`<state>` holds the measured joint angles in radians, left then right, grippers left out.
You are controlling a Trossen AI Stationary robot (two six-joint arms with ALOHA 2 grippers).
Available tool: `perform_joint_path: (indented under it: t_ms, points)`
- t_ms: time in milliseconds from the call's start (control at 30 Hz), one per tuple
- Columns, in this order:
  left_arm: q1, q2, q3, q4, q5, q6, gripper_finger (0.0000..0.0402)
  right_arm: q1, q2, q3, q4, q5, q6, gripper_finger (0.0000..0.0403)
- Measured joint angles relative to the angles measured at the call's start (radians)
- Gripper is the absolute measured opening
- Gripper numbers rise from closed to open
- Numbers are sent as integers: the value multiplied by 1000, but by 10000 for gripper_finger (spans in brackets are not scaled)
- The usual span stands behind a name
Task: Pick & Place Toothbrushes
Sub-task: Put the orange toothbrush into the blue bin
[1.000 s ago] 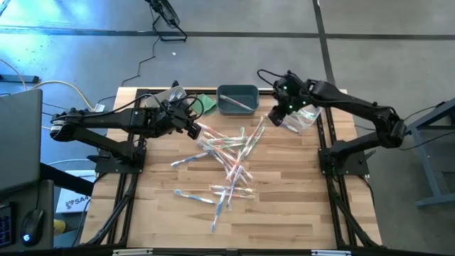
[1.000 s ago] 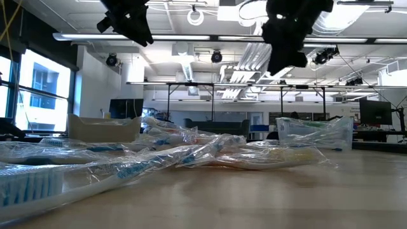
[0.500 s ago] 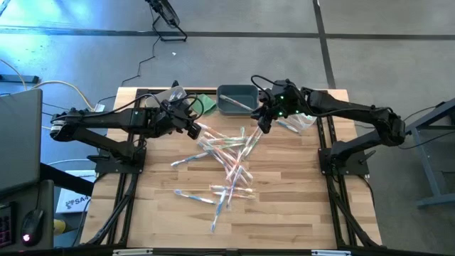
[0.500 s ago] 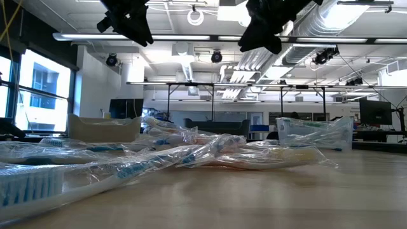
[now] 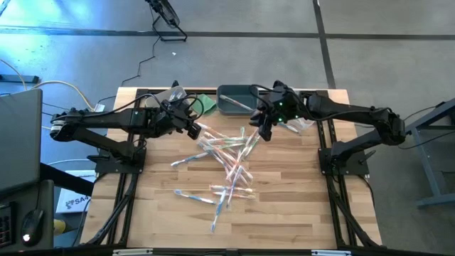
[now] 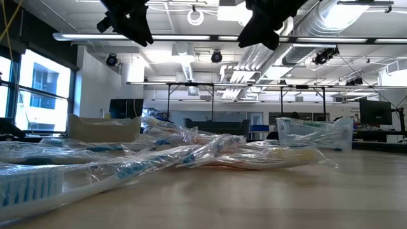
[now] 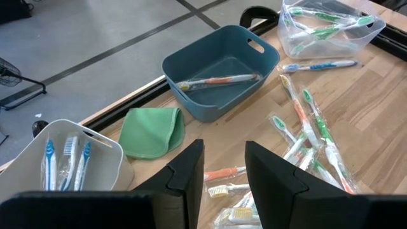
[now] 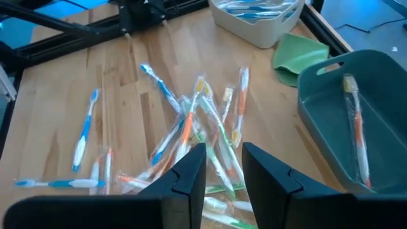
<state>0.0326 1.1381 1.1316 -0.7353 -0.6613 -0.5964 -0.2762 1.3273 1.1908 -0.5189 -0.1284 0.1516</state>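
- The left gripper (image 5: 193, 129) hangs above the rear left part of the pale wooden slatted worktop (image 5: 284, 206), its two dark jaws parted with nothing between them.
- The right gripper (image 5: 266, 133) hangs just in front of the deep blue-grey plastic bin with handle slots (image 7: 219, 70), above the far end of the pile; its jaws stand a little apart and empty.
- The thin clear-wrapped toothbrushes with blue, green and orange parts (image 8: 191, 137) lie mostly in a loose crossed heap at mid worktop, with a few more scattered nearer the front edge.
- One orange toothbrush (image 7: 219, 81) lies inside the blue-grey bin.
- A white plastic tub (image 7: 70, 159) at the rear left holds blue ones; a clear plastic tub (image 7: 331, 28) at the rear right holds green ones.
- A folded green cloth (image 7: 151, 130) lies between the white tub and the blue-grey bin.
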Motion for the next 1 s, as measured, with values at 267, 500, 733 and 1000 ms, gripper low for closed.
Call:
perform_joint_path:
  t_ms: [267,500,733,1000]
  points:
    - [0,0,0,0,38,-10,113,34,0,0,-2,50,0,93]
    - [-32,0,0,0,70,-9,113,64,0,0,-7,51,1,93]
    - [-127,0,0,-25,68,9,113,93,0,0,-8,51,1,93]
    - [-252,10,0,-288,67,-231,113,95,1,0,-8,51,2,93]
